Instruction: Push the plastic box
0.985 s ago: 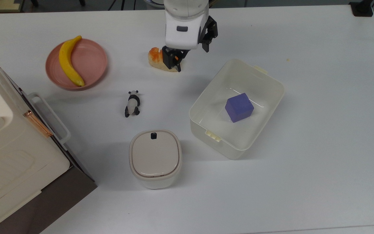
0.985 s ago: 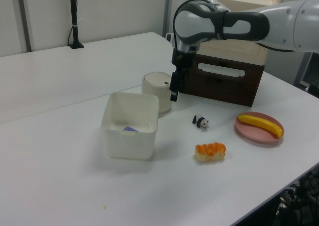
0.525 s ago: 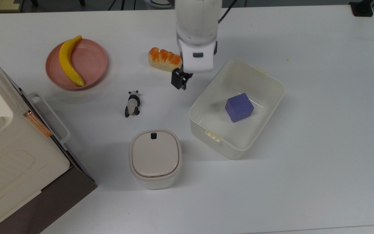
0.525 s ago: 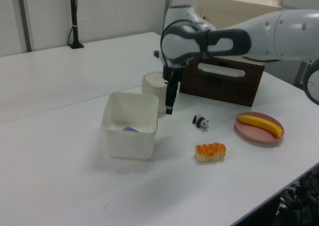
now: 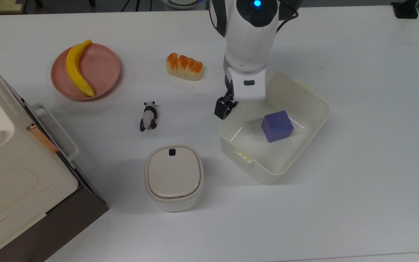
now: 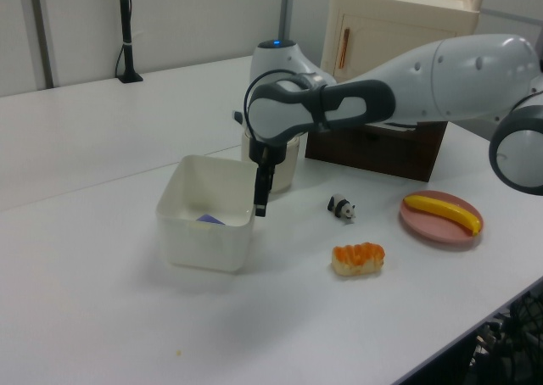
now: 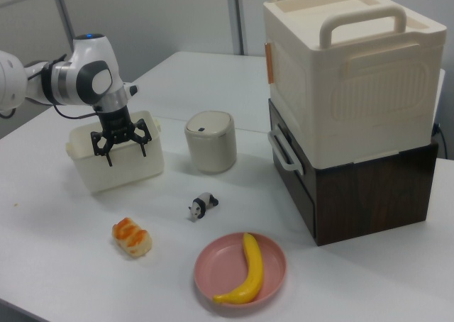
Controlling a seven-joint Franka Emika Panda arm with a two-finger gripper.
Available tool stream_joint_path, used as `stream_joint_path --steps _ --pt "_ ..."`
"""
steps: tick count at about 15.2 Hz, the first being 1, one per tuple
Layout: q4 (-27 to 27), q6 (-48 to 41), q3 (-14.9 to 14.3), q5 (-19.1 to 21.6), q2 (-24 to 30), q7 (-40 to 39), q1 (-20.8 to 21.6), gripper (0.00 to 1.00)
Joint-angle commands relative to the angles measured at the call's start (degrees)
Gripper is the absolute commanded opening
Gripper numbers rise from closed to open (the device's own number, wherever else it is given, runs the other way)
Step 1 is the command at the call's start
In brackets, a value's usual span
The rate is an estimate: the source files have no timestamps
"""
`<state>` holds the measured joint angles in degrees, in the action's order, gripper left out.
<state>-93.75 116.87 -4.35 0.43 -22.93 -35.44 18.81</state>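
White table (image 5: 358,182): plastic box (image 5: 306,120) holds purple cube (image 5: 277,126).

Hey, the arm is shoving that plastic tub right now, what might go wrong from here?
Three risks, as judgement. The claw presses near the middle of one long side of the translucent off-white plastic tub, but the tub may still swivel instead of sliding straight. The loose purple cube inside could slide or tumble. The claw sits high near the rim, so it might slip over the wall into the tub.
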Motion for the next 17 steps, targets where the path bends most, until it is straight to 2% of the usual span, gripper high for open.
stream_joint_path --steps 1,4,7,10,12,17 --pt "0.3 2.2 -0.6 -1.2 -0.5 1.6 1.2 1.00" --pt "0.4 4.3 -0.6 -1.9 -0.5 1.4 1.9 1.00" --pt "0.3 4.9 -0.5 -5.3 0.1 1.2 1.8 1.00" --pt "-2.0 0.7 -0.4 -4.4 4.5 3.3 -0.1 1.00" --pt "-1.8 -4.4 -0.4 -3.9 7.2 10.6 -2.5 1.00" --pt "-1.8 -10.1 2.6 -3.3 14.0 31.6 -10.0 1.00"
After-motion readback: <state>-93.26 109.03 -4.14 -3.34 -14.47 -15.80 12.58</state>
